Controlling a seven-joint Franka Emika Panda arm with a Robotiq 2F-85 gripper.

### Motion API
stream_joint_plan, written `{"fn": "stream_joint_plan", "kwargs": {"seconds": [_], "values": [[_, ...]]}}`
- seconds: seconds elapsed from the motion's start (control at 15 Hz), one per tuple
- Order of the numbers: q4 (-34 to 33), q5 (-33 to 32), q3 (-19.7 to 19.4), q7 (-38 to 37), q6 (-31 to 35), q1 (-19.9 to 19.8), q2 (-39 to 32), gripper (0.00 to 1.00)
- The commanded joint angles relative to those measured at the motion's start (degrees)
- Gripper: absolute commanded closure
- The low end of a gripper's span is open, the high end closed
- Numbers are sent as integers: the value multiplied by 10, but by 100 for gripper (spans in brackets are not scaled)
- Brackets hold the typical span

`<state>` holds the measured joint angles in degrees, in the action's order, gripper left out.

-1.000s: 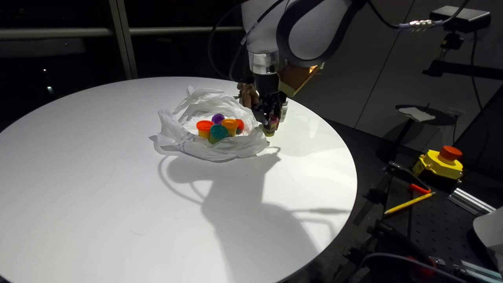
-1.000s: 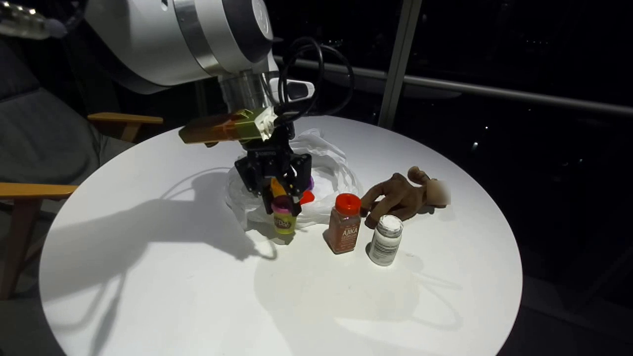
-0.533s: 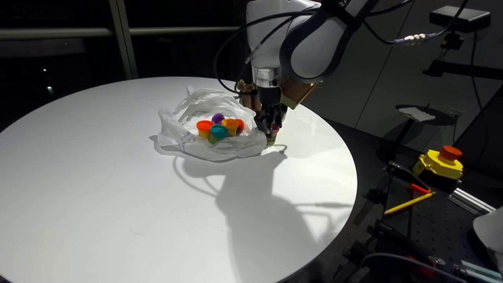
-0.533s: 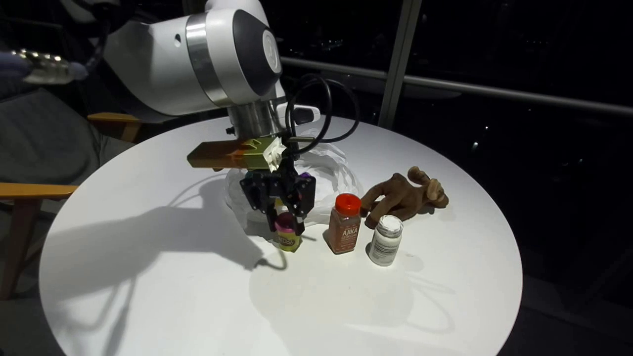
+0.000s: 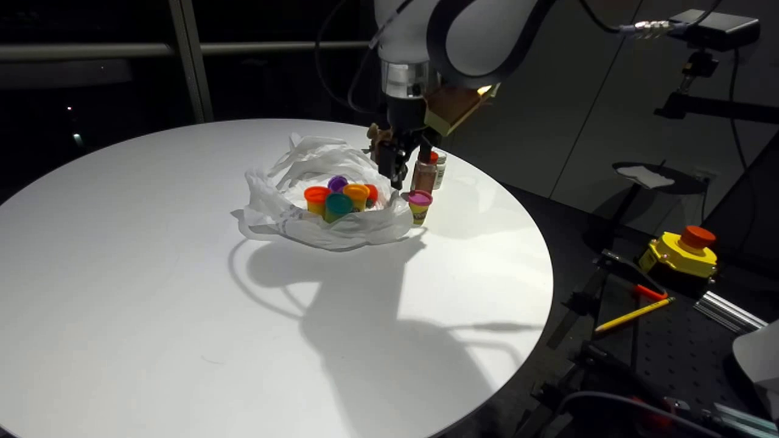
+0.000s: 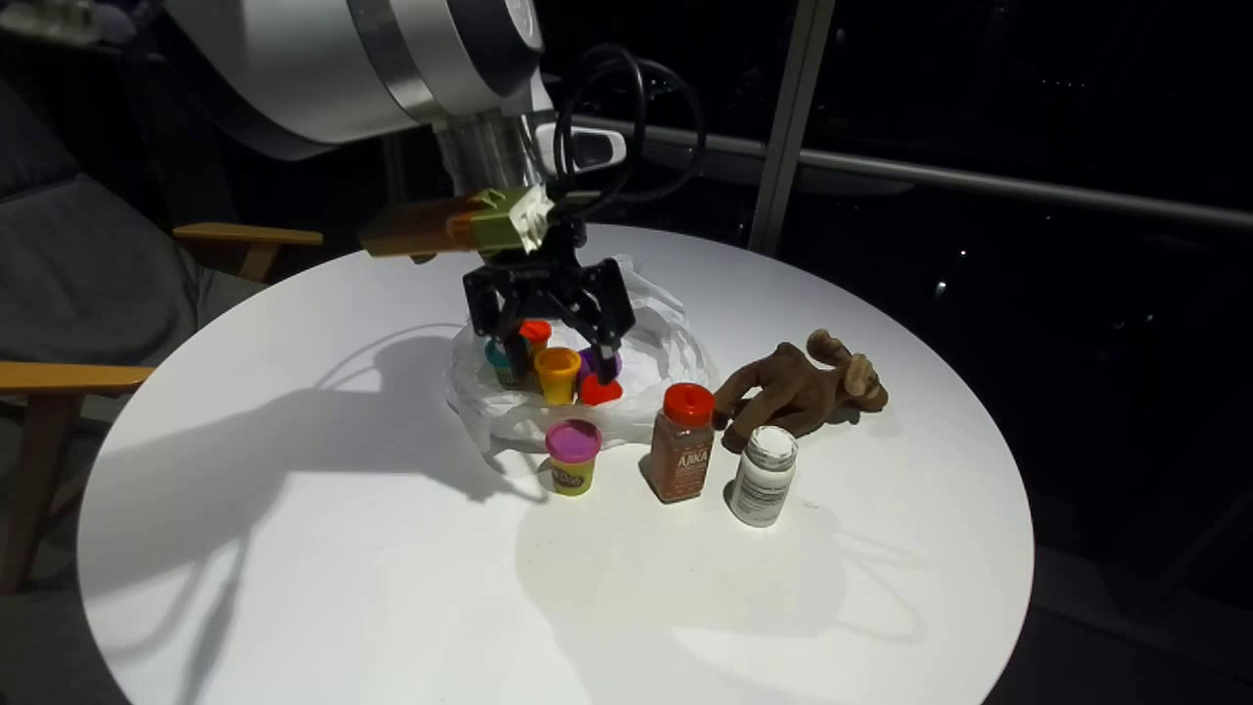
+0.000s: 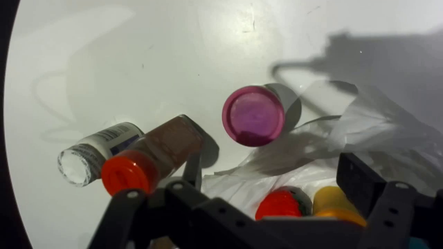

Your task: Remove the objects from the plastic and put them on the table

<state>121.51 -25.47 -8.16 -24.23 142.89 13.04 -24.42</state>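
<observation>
A pink-lidded tub [image 6: 573,460] stands upright on the white table [image 6: 411,597], just outside the crumpled white plastic [image 5: 268,198]; the wrist view shows its lid [image 7: 254,116] from above. Within the plastic sit an orange-red-lidded tub [image 5: 317,201], a teal-lidded tub [image 5: 338,208], an orange tub [image 5: 356,196], a purple-lidded item [image 5: 337,184] and a red item [image 7: 279,204] with a bit of green. Raised above the tub and towards the plastic, my gripper [image 6: 562,370] is open, its fingers wide apart with nothing between them. In the wrist view its body hides part of the plastic's contents.
Beside the pink-lidded tub stand a red-capped spice jar [image 6: 682,446] and a white bottle [image 6: 763,480]. A brown soft toy [image 6: 798,392] lies behind them. A chair [image 6: 78,377] is close to the table's edge.
Half a second ago my gripper was around the pink-lidded tub, lower down at the table. It has let go and risen, leaving the tub standing. A second ago the tub was held higher.
</observation>
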Motion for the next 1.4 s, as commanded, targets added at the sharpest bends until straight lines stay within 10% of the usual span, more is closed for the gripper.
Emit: {"fn": "stream_joint_plan", "kwargs": {"seconds": [0.0, 1.33], "values": [[-79, 14, 27, 0, -75, 17, -8, 0], [-441, 154, 128, 325, -152, -60, -280, 0]]}}
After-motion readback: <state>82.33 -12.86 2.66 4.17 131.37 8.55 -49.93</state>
